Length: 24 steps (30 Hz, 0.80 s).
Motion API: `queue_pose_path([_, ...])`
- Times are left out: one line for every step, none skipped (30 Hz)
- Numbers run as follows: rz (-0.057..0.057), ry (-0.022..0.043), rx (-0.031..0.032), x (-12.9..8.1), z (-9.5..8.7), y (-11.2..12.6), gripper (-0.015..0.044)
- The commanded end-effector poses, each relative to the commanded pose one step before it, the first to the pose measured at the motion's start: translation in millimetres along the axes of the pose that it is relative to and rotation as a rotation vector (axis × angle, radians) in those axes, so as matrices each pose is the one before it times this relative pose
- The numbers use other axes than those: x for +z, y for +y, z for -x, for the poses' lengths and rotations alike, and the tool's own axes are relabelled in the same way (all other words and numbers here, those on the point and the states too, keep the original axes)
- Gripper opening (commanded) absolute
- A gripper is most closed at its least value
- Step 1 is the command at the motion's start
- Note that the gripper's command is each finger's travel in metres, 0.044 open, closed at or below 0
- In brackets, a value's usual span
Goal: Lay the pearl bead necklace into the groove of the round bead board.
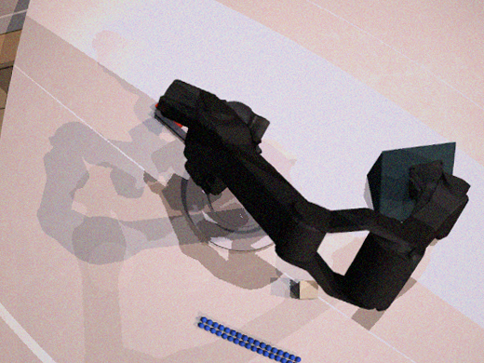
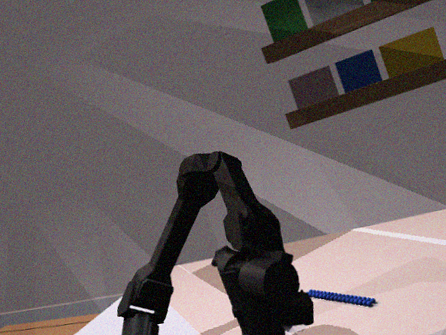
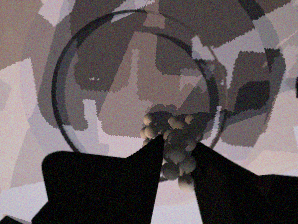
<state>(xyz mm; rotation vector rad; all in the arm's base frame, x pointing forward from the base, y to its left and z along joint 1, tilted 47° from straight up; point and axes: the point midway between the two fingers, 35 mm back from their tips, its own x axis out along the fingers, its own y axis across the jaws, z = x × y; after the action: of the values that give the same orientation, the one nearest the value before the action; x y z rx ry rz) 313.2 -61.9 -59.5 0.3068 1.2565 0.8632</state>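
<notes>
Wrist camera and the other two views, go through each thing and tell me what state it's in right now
Gripper: shut on the pearl necklace.
Pearl necklace: bunched in a clump between the fingers, hanging over the board's rim.
Round bead board: flat on the table, groove holds no beads yet.
Blue bead string: lying straight on the table, untouched.
Small tan block: resting on the table beside the arm.

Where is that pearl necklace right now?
In the wrist view, the pearl bead necklace hangs bunched between the gripper fingers, over the near right rim of the round bead board.
</notes>
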Motion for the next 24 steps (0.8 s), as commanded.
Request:
queue_pose_path([0.0014,-0.00016,-0.00057,0.33,0.31,-0.07,0.0157])
queue_pose_path([0.0,0.0,0.0,0.0,0.0,0.0,0.0184])
queue_pose_path([0.0,0.0,0.0,0.0,0.0,0.0,0.021])
queue_pose_path([0.0,0.0,0.0,0.0,0.0,0.0,0.0236])
queue_pose_path([0.0,0.0,0.0,0.0,0.0,0.0,0.0263])
queue_pose_path([0.0,0.0,0.0,0.0,0.0,0.0,0.0289])
queue_pose_path([0.0,0.0,0.0,0.0,0.0,0.0,0.0315])
queue_pose_path([-0.0001,-0.00004,0.00004,0.01,0.48,-0.01,0.0341])
queue_pose_path([-0.0004,-0.00013,0.00013,0.02,1.45,-0.04,0.0368])
queue_pose_path([-0.0006,-0.00023,0.00023,0.03,2.42,-0.05,0.0394])
queue_pose_path([-0.0008,-0.0003,0.00032,0.02,3.08,-0.04,0.042])
queue_pose_path([-0.0008,-0.00031,0.00035,0.0,3.11,-0.01,0.044])
queue_pose_path([-0.0008,-0.00033,0.00038,-0.01,3.12,0.02,0.044])
queue_pose_path([-0.0008,-0.00034,0.00041,-0.03,3.12,0.05,0.044])
queue_pose_path([-0.0008,-0.00035,0.00044,-0.05,3.13,0.08,0.044])
queue_pose_path([-0.0008,-0.00037,0.00047,-0.07,3.14,0.11,0.044])
queue_pose_path([-0.0007,-0.00038,0.0005,-0.08,3.13,0.14,0.044])
queue_pose_path([-0.0006,-0.00031,0.00041,-0.08,2.47,0.13,0.044])
queue_pose_path([-0.0003,-0.00019,0.00026,-0.05,1.48,0.09,0.044])
queue_pose_path([-0.0071,-0.00074,0.00673,-0.37,-8.85,0.48,0.044])
queue_pose_path([0.0012,0.00011,-0.00118,0.01,1.65,-0.02,0.044])
queue_pose_path([0.002,0.0002,-0.00196,0.0,2.75,-0.02,0.044])
queue_pose_path([0.002,0.00021,-0.00194,-0.02,2.75,0.0,0.044])
queue_pose_path([0.0012,0.00013,-0.00116,-0.02,1.65,0.0,0.044])
